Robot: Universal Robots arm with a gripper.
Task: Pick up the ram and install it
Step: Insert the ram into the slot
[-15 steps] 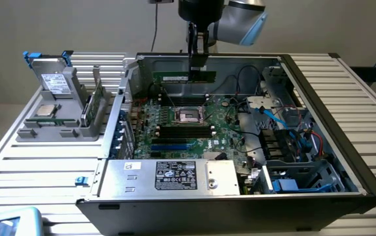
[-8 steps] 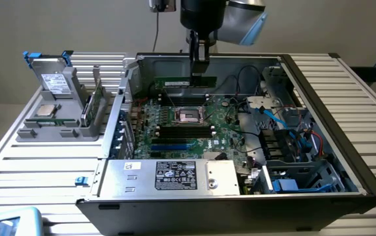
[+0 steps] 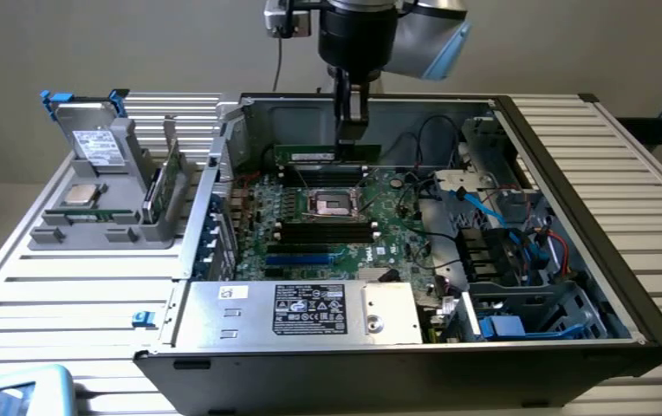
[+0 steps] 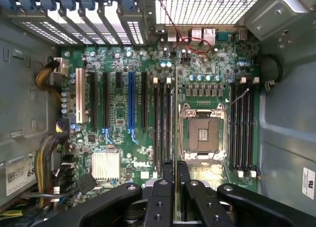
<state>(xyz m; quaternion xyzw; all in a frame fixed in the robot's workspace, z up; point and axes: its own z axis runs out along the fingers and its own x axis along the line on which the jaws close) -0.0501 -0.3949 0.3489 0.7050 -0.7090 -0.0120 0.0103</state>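
Note:
The ram (image 3: 317,156) is a long green stick hanging level inside the open computer case, above the far part of the motherboard (image 3: 308,251). My gripper (image 3: 352,146) reaches down from above and is shut on it near its middle. In the wrist view the ram (image 4: 176,118) shows edge-on as a thin strip running out from between my fingers (image 4: 163,187). It hovers between a bank of black memory slots (image 4: 162,123) and the empty processor socket (image 4: 202,133). Whether it touches a slot I cannot tell.
A second bank of memory slots (image 4: 243,128) lies beyond the socket. Cables (image 3: 504,234) and drive bays crowd the case at the exterior view's right. The power supply (image 3: 296,308) is at the front. A grey holder (image 3: 100,230) outside the case carries a silver processor (image 3: 81,192) and a grey drive (image 3: 100,143).

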